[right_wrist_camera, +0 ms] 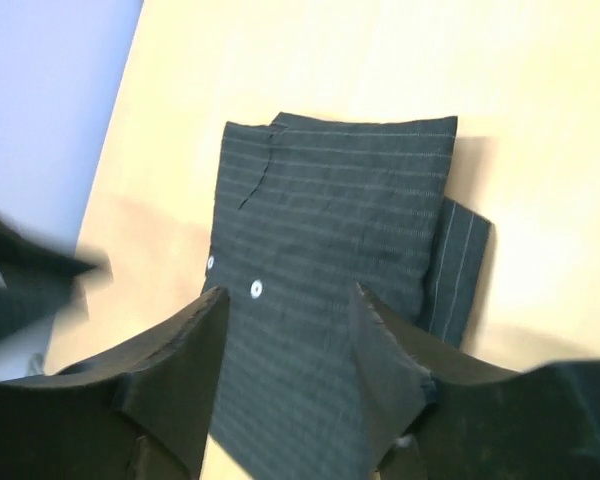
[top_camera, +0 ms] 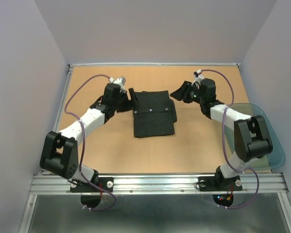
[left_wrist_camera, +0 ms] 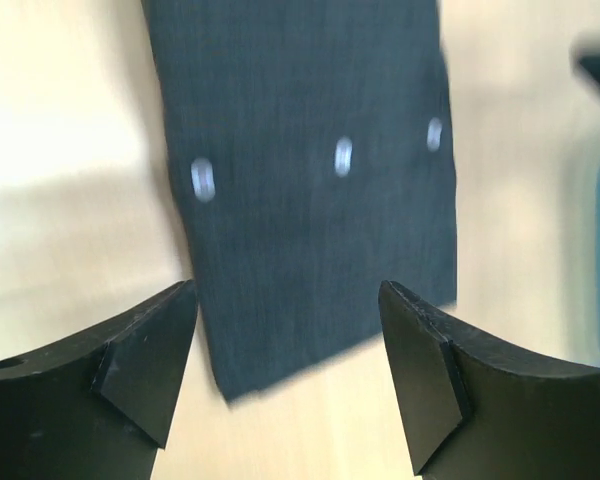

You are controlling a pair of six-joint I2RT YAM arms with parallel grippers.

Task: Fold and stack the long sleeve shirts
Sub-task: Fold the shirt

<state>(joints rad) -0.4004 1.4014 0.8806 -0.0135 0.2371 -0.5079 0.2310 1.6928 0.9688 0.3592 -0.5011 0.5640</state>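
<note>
1. Black pinstriped thin-cloth button-up shirt (top_camera: 154, 114) lies folded in a rectangle between both claws; folding looks done.
2. Left claw (left_wrist_camera: 288, 300) and right claw (right_wrist_camera: 290, 295) both spread, pinching nothing.
3. Stacking's left, I guess, but no second shirt visible.

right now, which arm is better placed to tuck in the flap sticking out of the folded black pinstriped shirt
Right, probably. The flap pokes from the black pinstriped shirt's right edge, near the open right gripper; the left gripper sits across the shirt.
</note>
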